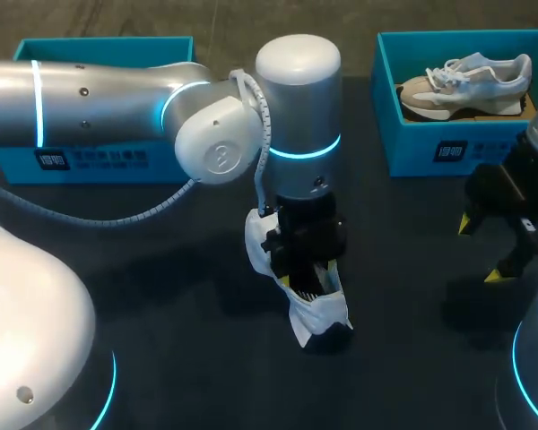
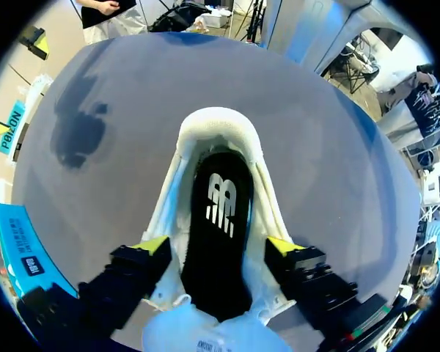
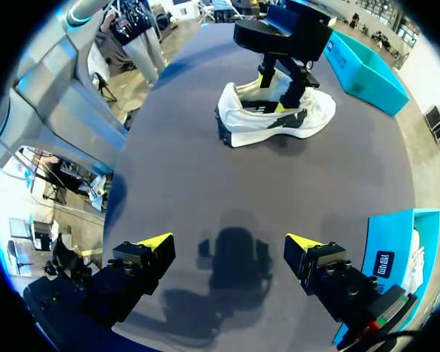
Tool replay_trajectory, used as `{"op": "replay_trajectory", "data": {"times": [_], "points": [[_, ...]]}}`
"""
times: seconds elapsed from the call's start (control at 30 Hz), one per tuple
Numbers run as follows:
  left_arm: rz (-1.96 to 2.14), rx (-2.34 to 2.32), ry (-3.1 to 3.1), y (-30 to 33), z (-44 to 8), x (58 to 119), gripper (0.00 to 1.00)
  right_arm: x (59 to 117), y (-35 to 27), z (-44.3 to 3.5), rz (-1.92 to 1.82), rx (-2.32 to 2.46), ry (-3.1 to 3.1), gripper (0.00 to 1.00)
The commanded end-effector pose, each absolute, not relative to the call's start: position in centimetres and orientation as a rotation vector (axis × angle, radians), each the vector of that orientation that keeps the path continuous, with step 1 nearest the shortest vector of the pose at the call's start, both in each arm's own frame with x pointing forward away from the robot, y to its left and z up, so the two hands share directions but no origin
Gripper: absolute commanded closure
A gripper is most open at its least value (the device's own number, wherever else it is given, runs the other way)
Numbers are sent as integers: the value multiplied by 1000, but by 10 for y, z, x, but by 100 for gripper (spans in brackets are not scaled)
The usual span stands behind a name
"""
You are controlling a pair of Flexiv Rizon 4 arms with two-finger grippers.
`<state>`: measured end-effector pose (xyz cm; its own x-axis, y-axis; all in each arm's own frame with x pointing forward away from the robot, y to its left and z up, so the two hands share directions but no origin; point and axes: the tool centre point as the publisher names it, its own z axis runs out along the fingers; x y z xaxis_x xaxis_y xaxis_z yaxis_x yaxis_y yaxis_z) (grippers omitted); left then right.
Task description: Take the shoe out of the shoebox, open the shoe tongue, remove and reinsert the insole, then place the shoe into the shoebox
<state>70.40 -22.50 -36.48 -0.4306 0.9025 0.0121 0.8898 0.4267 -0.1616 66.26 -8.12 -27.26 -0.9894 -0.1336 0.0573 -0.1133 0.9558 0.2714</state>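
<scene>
The white shoe (image 1: 321, 315) lies on its sole near the middle of the table (image 1: 161, 296), well clear of every edge, probably so that either arm can reach it. My left arm reaches in over it and the left gripper (image 1: 305, 260) hangs straight down on the shoe's mouth. In the left wrist view its jaws stand wide, a yellow tip just beside each flank of the collar. I see no pinch in the upper, so I judge it to be gripping nothing. The tongue (image 2: 205, 330) is folded forward under the gripper, which leaves the black insole (image 2: 220, 220) bare down the length of the opening. The insole lies flat inside (whether this is before its removal or after its return, I cannot tell).

The right gripper (image 1: 480, 250) hovers by the table's right edge, its jaws apart and empty, over bare table (image 3: 235, 183). There it is out of the left arm's way.

The far-left shoebox (image 1: 99, 161) sits at that corner, its inside hidden by my arm, and it seems the likely home for the shoe. The far-right shoebox (image 1: 412, 134) holds a grey sneaker (image 1: 466, 85).
</scene>
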Motion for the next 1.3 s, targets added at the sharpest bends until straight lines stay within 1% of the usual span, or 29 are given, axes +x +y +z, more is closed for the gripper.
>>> {"op": "replay_trajectory", "data": {"times": [0.03, 0.8, 1.3], "points": [[216, -1612, -2580, -217, -362, 708, 0, 662, -81, -273, -410, 190, -3033, 0], [234, -1640, -2625, -205, -336, 741, 0, 662, -81, -273, -410, 190, -3033, 0], [175, -1638, -2719, -183, -295, 769, 0, 662, -81, -273, -410, 190, -3033, 0]]}}
